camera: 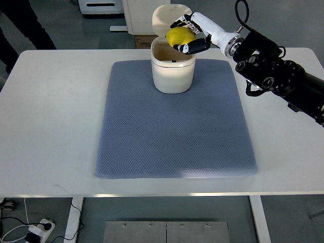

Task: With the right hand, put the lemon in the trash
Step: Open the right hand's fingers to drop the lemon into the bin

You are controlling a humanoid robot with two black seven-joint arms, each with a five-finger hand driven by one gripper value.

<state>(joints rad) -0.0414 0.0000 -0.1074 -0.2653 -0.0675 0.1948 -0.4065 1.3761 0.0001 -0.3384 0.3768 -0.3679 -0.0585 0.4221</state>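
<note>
Grasping the lemon (179,36) in curled fingers, the right hand (191,35) hovers above the open trash bin (172,71).

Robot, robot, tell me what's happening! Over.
Right hand shut on round yellow lemon. Lemon over open cream trash bin. Left hand out of view. Nothing blocking.
</note>
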